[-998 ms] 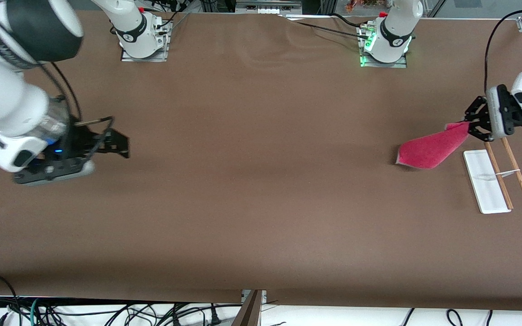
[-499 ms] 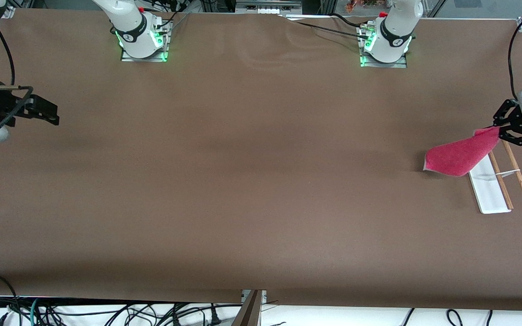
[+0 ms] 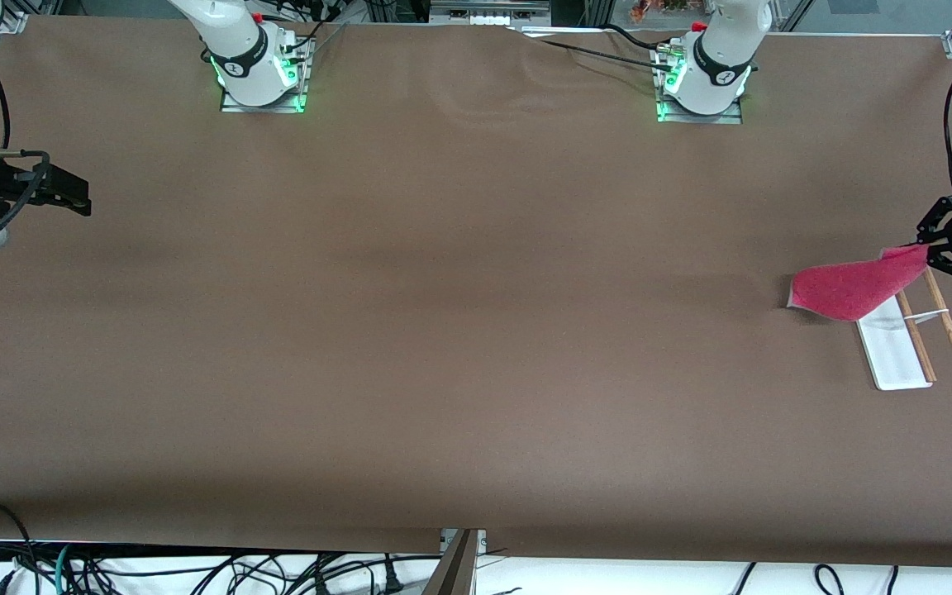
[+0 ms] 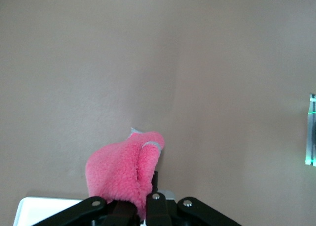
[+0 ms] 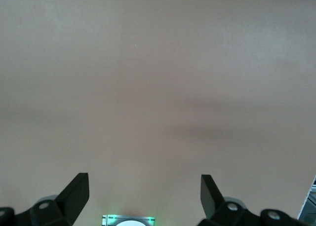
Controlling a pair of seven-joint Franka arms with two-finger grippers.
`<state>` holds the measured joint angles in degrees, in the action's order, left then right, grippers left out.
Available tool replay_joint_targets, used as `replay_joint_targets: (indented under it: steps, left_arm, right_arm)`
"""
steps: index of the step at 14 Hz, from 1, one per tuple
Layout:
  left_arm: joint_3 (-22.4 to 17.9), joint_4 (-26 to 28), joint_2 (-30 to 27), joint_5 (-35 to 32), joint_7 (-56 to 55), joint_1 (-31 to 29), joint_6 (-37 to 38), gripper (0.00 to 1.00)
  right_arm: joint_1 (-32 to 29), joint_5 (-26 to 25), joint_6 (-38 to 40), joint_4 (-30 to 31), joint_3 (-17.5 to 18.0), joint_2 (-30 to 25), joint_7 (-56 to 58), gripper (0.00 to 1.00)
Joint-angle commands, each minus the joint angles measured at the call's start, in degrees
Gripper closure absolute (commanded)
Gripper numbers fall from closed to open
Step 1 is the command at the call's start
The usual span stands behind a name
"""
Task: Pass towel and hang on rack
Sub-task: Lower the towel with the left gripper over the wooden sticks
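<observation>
The pink-red towel (image 3: pixel 848 289) hangs from my left gripper (image 3: pixel 928 253), which is shut on one of its corners above the rack's end that lies farther from the front camera. The cloth slopes down above the rack's white base (image 3: pixel 894 351), and its free corner points toward the table's middle. Two thin wooden rods (image 3: pixel 949 326) run beside the base. In the left wrist view the towel (image 4: pixel 123 171) bunches between the left gripper (image 4: pixel 143 208) fingers, with the white base (image 4: pixel 44 208) showing below. My right gripper (image 3: pixel 71 197) waits open over the right arm's end of the table, and it (image 5: pixel 144 189) holds nothing.
The brown table cover (image 3: pixel 459 330) fills most of the view. The left arm's base (image 3: pixel 701 83) and the right arm's base (image 3: pixel 257 70) stand along the edge farthest from the front camera. Cables (image 3: pixel 195 570) lie below the table's near edge.
My left gripper has carried the towel toward the left arm's end of the table, nearer the rack. The right arm has drawn back to its own end.
</observation>
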<state>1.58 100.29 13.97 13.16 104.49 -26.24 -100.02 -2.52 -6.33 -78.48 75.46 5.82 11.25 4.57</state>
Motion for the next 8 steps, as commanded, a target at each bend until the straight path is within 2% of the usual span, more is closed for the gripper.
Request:
replay_joint_targets:
  steps: [1,4,5,6,8]
  left_arm:
    - [0.7,-6.8,5.1,-2.0,3.3,-1.9,1.8,1.00]
    - [0.7,-9.6,7.0,-2.2,7.0,-3.7,1.8,1.00]
    - [0.7,-11.0,8.0,-3.7,8.1,-4.2,1.9,1.00]
    - [0.7,-12.1,8.4,-4.7,8.8,-4.4,2.0,1.00]
    - [0.8,-12.5,8.5,-4.6,10.1,-6.0,2.4,1.00]
  right_arm:
    - [-0.9,0.1,-0.9,4.2,-1.1,-3.2,3.6,0.00]
    - [-0.9,0.8,-1.8,7.5,-1.3,-5.5,3.1,0.00]
    - [-0.8,1.7,-1.8,8.1,-2.4,-5.8,3.2,0.00]
    - [-0.8,3.9,-1.2,8.1,-3.2,-5.9,2.8,0.00]
    - [-0.6,4.6,-1.1,8.0,-3.3,-6.1,2.7,0.00]
